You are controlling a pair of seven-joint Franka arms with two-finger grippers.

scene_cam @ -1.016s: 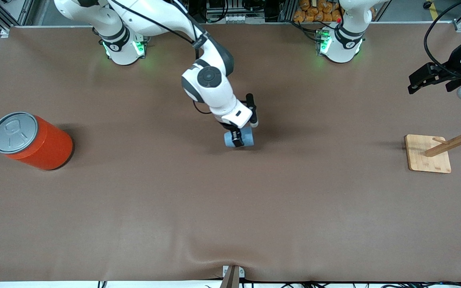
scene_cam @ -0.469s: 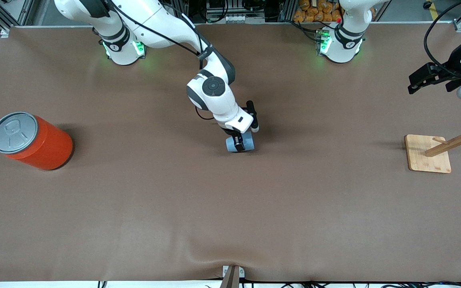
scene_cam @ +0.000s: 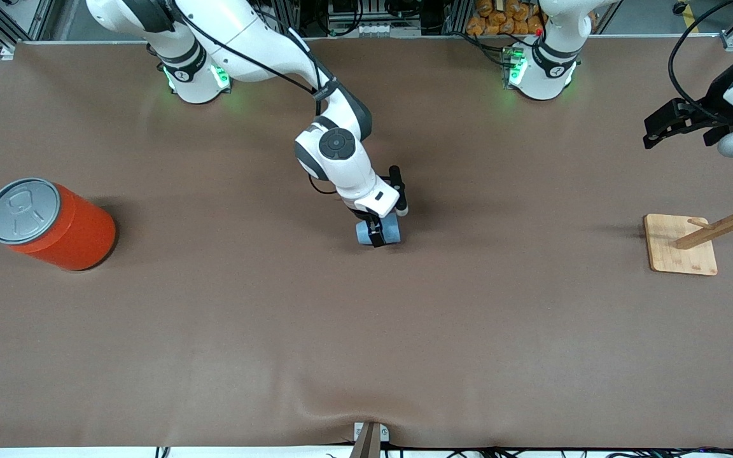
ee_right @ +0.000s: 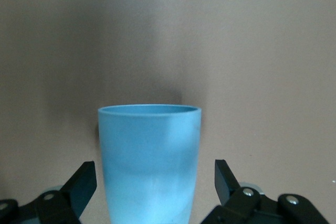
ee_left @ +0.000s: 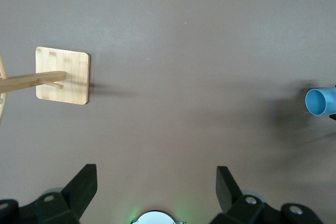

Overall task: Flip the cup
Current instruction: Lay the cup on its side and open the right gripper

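**Right gripper lets go of the cup at mid-table**

The right gripper (scene_cam: 378,236) was clamped on the light-blue cup (scene_cam: 392,229) a second ago. Now its jaws stand wide, with a strip of table showing between each finger (ee_right: 84,182) and the cup wall. The cup sits at the centre of the brown table (scene_cam: 366,356). The release suggests the turning move is finished or being re-gripped.

The front view shows the cup on both sides of the finger that crosses it. The right wrist view shows the cup (ee_right: 149,156) side-on between the fingers, rim pointing away from the camera. Only the left wrist view shows the cup's open mouth (ee_left: 320,100), which faces the left arm's end, so the cup seems to lie on its side rather than upright.

The left gripper (scene_cam: 659,127) waits with its jaws wide, over the table at two o'clock from the cup. A wooden rack (scene_cam: 681,245) stands at three o'clock from the cup, and an orange-red can (scene_cam: 61,232) at nine o'clock.
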